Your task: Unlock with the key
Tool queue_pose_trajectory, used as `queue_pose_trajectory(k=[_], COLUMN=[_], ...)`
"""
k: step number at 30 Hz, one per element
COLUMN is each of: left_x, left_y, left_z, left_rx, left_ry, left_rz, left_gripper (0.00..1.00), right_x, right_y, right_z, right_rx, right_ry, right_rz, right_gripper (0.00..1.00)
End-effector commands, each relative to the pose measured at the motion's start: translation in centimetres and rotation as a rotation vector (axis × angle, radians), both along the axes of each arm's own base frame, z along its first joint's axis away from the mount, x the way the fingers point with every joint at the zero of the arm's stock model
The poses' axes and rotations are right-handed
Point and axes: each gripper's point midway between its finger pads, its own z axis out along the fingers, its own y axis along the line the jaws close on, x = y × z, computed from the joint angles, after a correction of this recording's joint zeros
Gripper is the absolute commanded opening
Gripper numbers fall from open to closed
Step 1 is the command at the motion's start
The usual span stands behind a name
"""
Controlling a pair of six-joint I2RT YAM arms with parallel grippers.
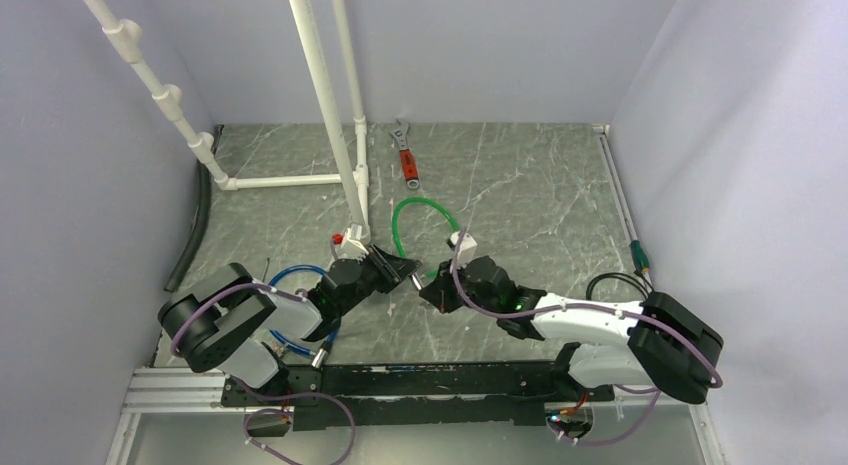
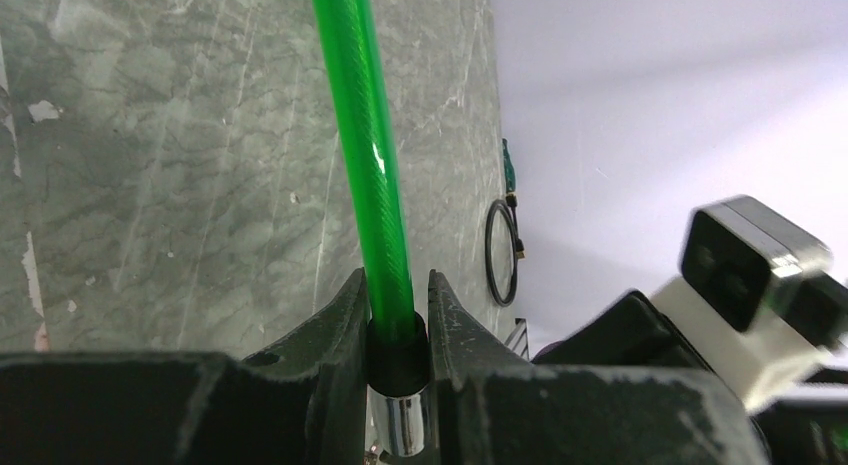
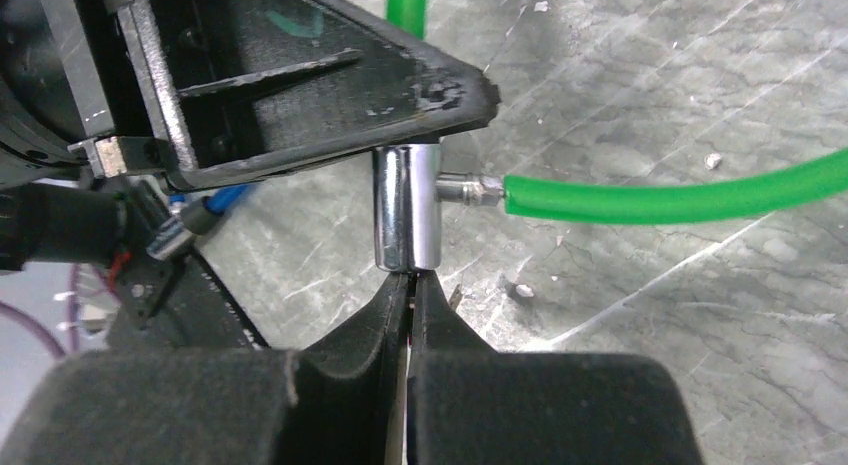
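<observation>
1. Closest to the lens, in the right wrist view, the right gripper (image 3: 406, 285) has its black jaws pressed almost together. Their tips touch the lower end of a chrome lock cylinder (image 3: 408, 210).
2. A thin pale sliver in the slit between those jaws is probably the key (image 3: 407, 330), though too little shows to be sure. If so, it sits at the cylinder's end, where a keyhole would be, so that a wrist roll could turn it.
3. The left gripper (image 2: 398, 357) has its jaws clamped on the black collar where the green cable (image 2: 365, 135) enters the cylinder. This likely holds the lock off the surface and stops it spinning with the key.
4. The cable's other end is plugged into the cylinder's side, so the lock is not yet open.
5. From above, the two grippers meet nose to nose, left and right, on the near middle of the grey marbled surface (image 1: 520, 185).
6. A red-handled wrench (image 1: 405, 157) lies far back, well apart.
</observation>
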Motion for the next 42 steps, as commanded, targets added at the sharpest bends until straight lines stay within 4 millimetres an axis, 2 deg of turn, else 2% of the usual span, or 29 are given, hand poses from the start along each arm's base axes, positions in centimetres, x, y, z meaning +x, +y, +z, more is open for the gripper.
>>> queue_pose_trajectory(k=[1,3,12,15,19,21,26,27,29,30,31,32,33,35,38,42], left_x=[-0.6,-0.9,-2.8,-3.2,-3.2,-3.3,-3.2,-3.2,-3.1,-3.1,-3.1,-3.0,-3.0,-2.8,-2.7,-2.7], left_y=[-0.4,-0.5,-1.2,-1.9,-2.2,-2.2,-1.9,-1.9,-1.9,-1.9,-1.9,-1.9,-1.9,-1.9,-2.0,-2.2], left_z=[4.3,4.7,4.8,4.3,4.4,4.5,4.2,4.0,3.8,3.7,3.7,3.7,3.7,3.4,3.3,3.3], left_rx=[-0.134,-0.149,-0.221,-0.215,-0.216,-0.216,-0.204,-0.199,-0.194,-0.195,-0.198,-0.198,-0.198,-0.191,-0.189,-0.192], left_ry=[-0.11,-0.131,-0.197,-0.191,-0.194,-0.203,-0.201,-0.193,-0.185,-0.182,-0.183,-0.181,-0.178,-0.16,-0.152,-0.153], left_rz=[-0.034,-0.054,-0.161,-0.206,-0.222,-0.225,-0.212,-0.209,-0.207,-0.205,-0.204,-0.203,-0.2,-0.193,-0.192,-0.203], left_gripper=[0.0,0.0,0.0,0.0,0.0,0.0,0.0,0.0,0.0,0.0,0.0,0.0,0.0,0.0,0.0,0.0], right_x=[0.7,0.7,-0.1,-0.2,-0.6,-0.4,-0.3,-0.3,-0.1,0.1,0.3,0.5,0.8,1.2,1.5,2.2], right_y=[0.0,-0.2,-0.5,-1.0,-1.7,-1.5,-1.6,-1.7,-1.7,-1.8,-1.9,-2.2,-2.7,-4.1,-6.5,-9.9], right_z=[3.4,4.2,6.9,7.9,10.0,9.4,9.2,9.0,8.4,7.1,6.4,5.2,5.4,3.7,3.0,1.0], right_rx=[0.284,0.376,0.595,0.696,0.85,0.872,0.851,0.84,0.797,0.744,0.702,0.638,0.598,0.463,0.328,0.199], right_ry=[0.042,0.06,0.139,0.209,0.25,0.327,0.311,0.316,0.31,0.348,0.349,0.361,0.322,0.295,0.219,0.299], right_rz=[0.025,0.051,0.166,0.182,0.245,0.259,0.256,0.249,0.225,0.189,0.16,0.118,0.086,-0.003,-0.099,-0.337], right_gripper=[0.0,0.0,0.0,0.0,0.0,0.0,0.0,0.03,0.32,0.5,0.62,0.68,0.72,0.77,0.8,0.8])
